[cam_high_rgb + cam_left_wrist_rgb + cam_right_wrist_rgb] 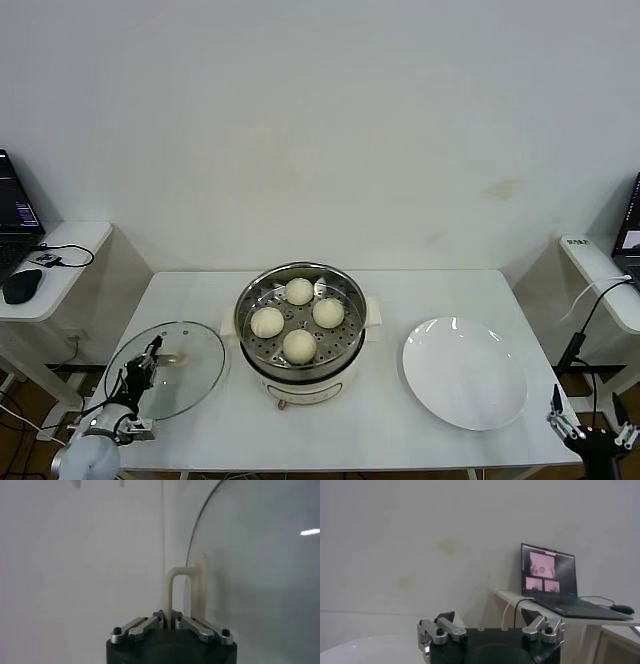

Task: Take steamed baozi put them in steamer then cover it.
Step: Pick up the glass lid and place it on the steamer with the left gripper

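Several cream-white baozi point(299, 345) sit on the perforated tray inside the steel steamer point(300, 375) at the table's middle. The steamer stands uncovered. A glass lid point(185, 385) lies on the table to its left. My left gripper point(150, 357) is over the lid and shut on its cream handle point(171, 587), as the left wrist view shows; the glass lid point(260, 580) fills that view beside the handle. My right gripper point(590, 437) is open and empty, held high off the table's front right corner; it also shows in the right wrist view point(487, 617).
A white plate point(465, 372) lies bare to the right of the steamer. Side tables stand at both sides, with a mouse point(22, 285) on the left one and a laptop point(555, 582) and cables on the right one.
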You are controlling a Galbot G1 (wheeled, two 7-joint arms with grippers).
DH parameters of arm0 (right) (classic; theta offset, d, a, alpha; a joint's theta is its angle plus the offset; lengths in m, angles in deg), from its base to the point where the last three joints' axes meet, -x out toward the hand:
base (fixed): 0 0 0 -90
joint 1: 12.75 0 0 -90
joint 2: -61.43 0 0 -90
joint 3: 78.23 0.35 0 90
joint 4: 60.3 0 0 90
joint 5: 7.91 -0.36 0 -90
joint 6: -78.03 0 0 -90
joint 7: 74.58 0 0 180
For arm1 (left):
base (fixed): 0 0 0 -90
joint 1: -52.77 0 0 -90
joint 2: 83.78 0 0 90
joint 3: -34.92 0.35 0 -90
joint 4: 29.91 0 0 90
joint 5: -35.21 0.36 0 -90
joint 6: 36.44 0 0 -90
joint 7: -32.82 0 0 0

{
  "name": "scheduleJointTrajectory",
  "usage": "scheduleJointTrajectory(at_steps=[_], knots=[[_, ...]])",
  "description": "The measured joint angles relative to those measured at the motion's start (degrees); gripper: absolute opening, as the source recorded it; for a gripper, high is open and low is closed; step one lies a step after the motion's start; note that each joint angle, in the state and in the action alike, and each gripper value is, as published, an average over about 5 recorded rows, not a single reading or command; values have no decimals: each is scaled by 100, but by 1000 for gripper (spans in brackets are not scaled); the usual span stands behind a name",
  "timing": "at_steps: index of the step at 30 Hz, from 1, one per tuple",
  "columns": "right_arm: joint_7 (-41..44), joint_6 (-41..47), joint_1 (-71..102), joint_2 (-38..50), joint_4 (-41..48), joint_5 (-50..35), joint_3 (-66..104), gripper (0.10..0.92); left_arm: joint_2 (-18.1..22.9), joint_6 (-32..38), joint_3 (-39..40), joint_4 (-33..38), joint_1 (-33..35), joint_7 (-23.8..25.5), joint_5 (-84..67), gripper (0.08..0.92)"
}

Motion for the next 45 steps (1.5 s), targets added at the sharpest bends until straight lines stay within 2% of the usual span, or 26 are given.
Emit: scheduleJointTrajectory(at_steps=[10, 17, 23, 28, 34, 39, 45], knots=[[28, -20, -10, 12, -35, 144, -180, 823, -200, -616, -384, 1142, 585, 191, -416, 149], [44, -107, -34, -48, 33, 329, -307, 823, -458, -1121, -662, 2070, 906, 548, -867, 149], [42, -199, -81, -108, 128, 546, -448, 823, -732, -1635, -597, 2951, 941, 904, -1287, 149], [-49, -268, -129, -156, 212, 801, -583, 823, -1007, -2213, -146, 3465, 781, 1088, -1578, 149], [-251, -340, -207, -187, 333, 1163, -777, 823, -1177, -2881, 767, 3709, 325, 1242, -1658, 149], [-356, -343, -297, -194, 407, 1377, -904, 823, -1077, -3360, 1532, 3757, -187, 1498, -1449, 149], [-450, -317, -410, -213, 492, 1587, -1072, 823, -737, -3822, 2286, 3737, -806, 1966, -909, 149]])
